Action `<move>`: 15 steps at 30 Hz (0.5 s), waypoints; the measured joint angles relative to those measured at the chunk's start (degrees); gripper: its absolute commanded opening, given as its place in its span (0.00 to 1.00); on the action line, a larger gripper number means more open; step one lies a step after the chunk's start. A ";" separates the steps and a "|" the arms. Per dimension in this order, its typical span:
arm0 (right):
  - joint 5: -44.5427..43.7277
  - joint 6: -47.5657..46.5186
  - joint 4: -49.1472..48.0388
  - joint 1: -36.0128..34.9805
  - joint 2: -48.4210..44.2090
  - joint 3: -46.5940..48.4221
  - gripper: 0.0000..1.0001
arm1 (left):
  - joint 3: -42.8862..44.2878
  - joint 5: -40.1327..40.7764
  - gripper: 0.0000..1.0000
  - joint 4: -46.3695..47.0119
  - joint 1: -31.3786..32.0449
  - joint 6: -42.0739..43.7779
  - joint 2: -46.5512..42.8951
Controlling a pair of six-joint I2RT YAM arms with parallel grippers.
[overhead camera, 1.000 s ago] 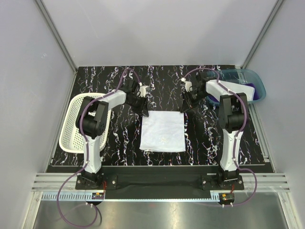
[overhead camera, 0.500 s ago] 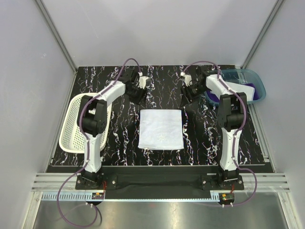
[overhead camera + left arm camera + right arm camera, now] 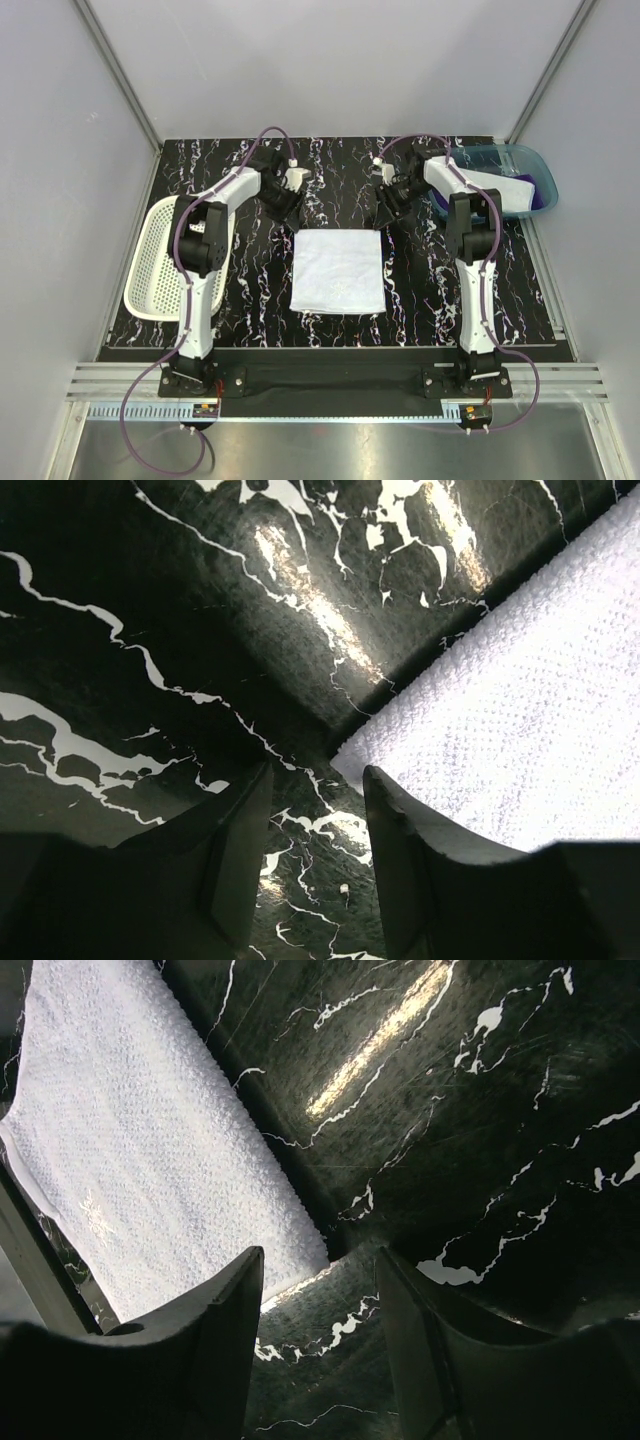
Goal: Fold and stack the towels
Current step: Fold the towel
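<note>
Towel [image 3: 338, 272] lies flat at the center of the tabletop [image 3: 240, 270]. Left gripper [image 3: 318, 777] and right gripper [image 3: 320, 1257] stand partly open and empty over its 2 far corners.

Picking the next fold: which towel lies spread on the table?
The plain white square cloth towel; the purple towel and a pale towel sit in the translucent teal plastic bin.

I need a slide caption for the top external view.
Left gripper and right gripper, both open, at the far corners of a flat pale towel.
</note>
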State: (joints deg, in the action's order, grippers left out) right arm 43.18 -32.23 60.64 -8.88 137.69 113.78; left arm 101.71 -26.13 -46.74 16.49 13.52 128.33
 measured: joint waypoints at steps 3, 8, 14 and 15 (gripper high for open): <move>0.22 -0.61 0.94 0.00 1.25 1.53 0.54 | 0.72 -0.61 0.45 -0.61 0.02 0.98 0.52; 1.14 -1.60 2.14 0.00 1.29 1.36 0.50 | 0.81 -0.98 0.43 -0.98 0.02 2.14 0.57; 1.75 -2.16 2.38 0.00 1.70 1.33 0.46 | 0.81 -2.69 0.42 -0.81 0.00 2.58 0.85; 1.88 -2.23 2.43 0.00 1.81 1.33 0.45 | 0.81 -2.95 0.42 -0.76 0.02 2.56 0.90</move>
State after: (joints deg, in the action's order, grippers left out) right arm 45.06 -34.46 63.07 -8.88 139.50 115.11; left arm 102.52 -29.08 -47.51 16.51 16.08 129.23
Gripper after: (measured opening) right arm 0.468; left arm 0.422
